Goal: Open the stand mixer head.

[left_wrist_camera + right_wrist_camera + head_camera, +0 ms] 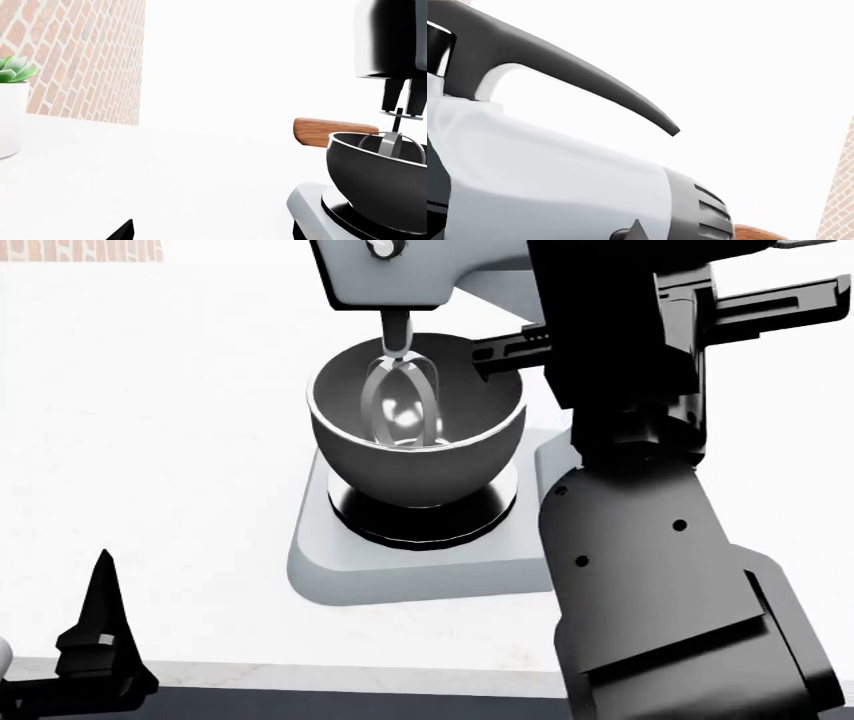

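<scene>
- The stand mixer head (400,270) sits at the far middle of the white desk (174,440), above the shiny metal bowl (414,455), its beater (400,405) hanging down inside the bowl.
- Our right arm (641,540) reaches up beside the mixer; in the right wrist view a dark handle (560,65) arches over the stand mixer head with a gap between them, and our right fingertips show close together at the head.
- Our left hand (94,640) hovers low at the near desk edge, well apart from the mixer; we cannot tell how far it is spread.
- A potted succulent (10,110) stands by the brick wall (87,55).
</scene>
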Tool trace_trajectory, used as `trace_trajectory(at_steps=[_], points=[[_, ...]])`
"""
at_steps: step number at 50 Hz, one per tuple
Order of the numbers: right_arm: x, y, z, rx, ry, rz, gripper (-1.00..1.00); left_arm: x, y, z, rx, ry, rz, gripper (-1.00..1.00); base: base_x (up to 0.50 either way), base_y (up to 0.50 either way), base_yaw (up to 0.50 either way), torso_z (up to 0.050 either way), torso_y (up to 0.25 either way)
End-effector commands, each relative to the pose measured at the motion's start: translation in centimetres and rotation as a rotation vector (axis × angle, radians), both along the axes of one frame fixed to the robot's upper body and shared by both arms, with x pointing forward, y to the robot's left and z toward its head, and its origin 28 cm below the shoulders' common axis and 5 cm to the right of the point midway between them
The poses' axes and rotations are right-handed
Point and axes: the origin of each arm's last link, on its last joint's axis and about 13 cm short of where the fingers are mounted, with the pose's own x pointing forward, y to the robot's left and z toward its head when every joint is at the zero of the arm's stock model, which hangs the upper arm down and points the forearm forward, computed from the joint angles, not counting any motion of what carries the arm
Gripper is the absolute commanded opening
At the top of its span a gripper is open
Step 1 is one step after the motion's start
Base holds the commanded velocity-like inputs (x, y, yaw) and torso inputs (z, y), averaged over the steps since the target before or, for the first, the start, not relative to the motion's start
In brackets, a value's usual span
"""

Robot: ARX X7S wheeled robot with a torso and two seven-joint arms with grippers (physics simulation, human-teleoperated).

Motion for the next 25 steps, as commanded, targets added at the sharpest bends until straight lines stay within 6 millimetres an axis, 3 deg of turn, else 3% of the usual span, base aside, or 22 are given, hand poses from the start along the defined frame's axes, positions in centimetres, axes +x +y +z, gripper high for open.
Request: trace_trajectory(at_steps=[1,8,25], points=[[0.75,0.1,0.13,0.014,0.004,0.001,-1.0,0.3,0.24,-0.05,-0.011,-0.041,-0.013,1.0,0.0,0.0,0.0,0.0,0.0],[1.25,-0.05,-0.66,0.027,0.018,-0.001,-1.0,0.11,0.31,0.05,-0.011,-0.046,-0.013,1.0,0.01,0.0,0.0,0.0,0.0],[0.86,-0.57,-0.27,0.024,0.01,-0.028,-1.0,0.01,0.35,0.09,-0.012,-0.05,-0.013,1.0,0.01,0.0,0.0,0.0,0.0]])
